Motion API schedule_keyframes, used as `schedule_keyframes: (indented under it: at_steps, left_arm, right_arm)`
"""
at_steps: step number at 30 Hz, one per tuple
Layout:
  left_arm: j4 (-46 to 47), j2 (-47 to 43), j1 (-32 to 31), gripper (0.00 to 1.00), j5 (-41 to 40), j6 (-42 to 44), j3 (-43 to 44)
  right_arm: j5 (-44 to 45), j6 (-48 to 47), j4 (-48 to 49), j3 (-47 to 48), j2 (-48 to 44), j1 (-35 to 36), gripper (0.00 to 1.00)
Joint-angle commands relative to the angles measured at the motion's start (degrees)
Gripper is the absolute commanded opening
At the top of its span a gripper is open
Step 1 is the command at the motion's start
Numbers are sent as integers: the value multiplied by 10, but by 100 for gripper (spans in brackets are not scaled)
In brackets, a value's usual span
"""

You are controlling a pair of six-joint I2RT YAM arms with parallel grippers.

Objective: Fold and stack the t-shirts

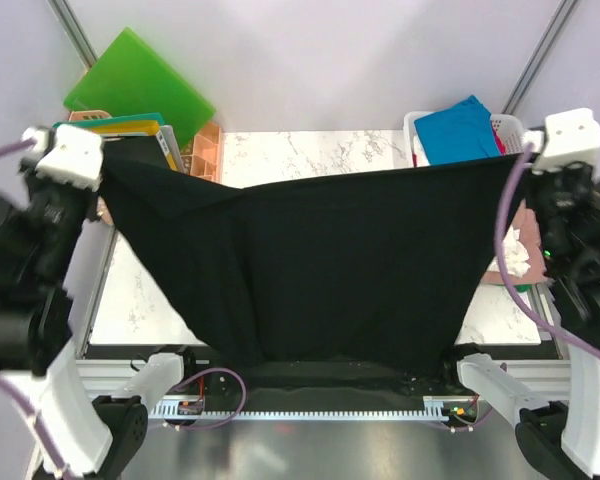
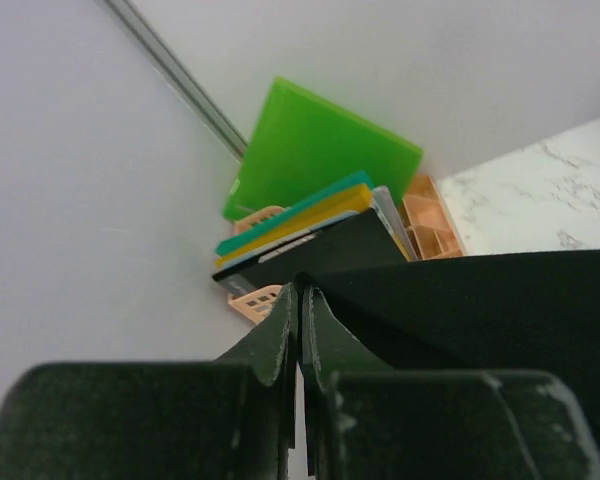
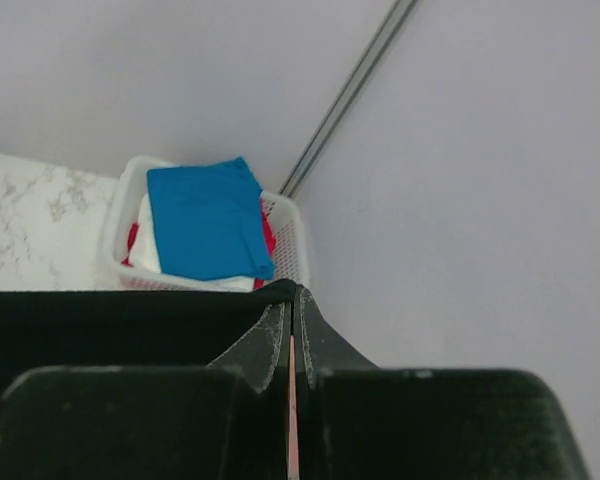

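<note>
Above the white marble tabletop [image 1: 310, 150], a large black cloth t-shirt [image 1: 320, 270] hangs stretched wide between the two arms. Its top edge runs nearly straight from left to right. Its lower part narrows toward the near side and drapes over the near edge of the table between the arm bases.

The left gripper [image 2: 300, 285] is raised at the far left. Its fingers are pressed together on the shirt's upper left corner, and the black fabric spreads away to its right. The right gripper [image 3: 292, 290] is raised at the far right. It is likewise clamped on the shirt's upper right corner, with the cloth running off to its left.

Beyond the right gripper, at the far right corner, a white plastic mesh basket [image 3: 290, 240] holds a bright blue folded t-shirt [image 3: 208, 220]. The blue shirt lies on top of white folded cloth [image 3: 145, 250] and some red cloth [image 3: 268, 235].

Beyond the left gripper, a bright green flat plastic board [image 2: 320, 150] leans at the far left corner. It stands behind an orange plastic crate [image 2: 430, 220] that holds other flat items.
</note>
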Motion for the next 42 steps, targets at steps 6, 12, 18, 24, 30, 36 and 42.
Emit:
schedule_keyframes:
  at_steps: [6,12,18,24,30,36,42]
  left_arm:
    - [123,78,3,2,8,-43,-92]
    - [154,146,3,2,43,-64,-70]
    - [153,250,3,2,58,-77,45]
    - [157,286,3,2,70,-69,63]
    - [173,211,3,2,103,-91,23]
    - [169,96,2,2,130,-124,38]
    - [129,-22,3,2,66,-55,89]
  right_arm:
    - [-51,20,122,-93,101,-2,0]
    - [-97,57,147,-15,251,-2,0]
    - [-109,83,154,114,373,-2,0]
    - [-106,86,159,139,410,-1,0]
    - [-124,91,168,89,306,-1,0]
    - [-128,89,145,114,143,0,0]
    - [-102,75,73,194,34,1,0]
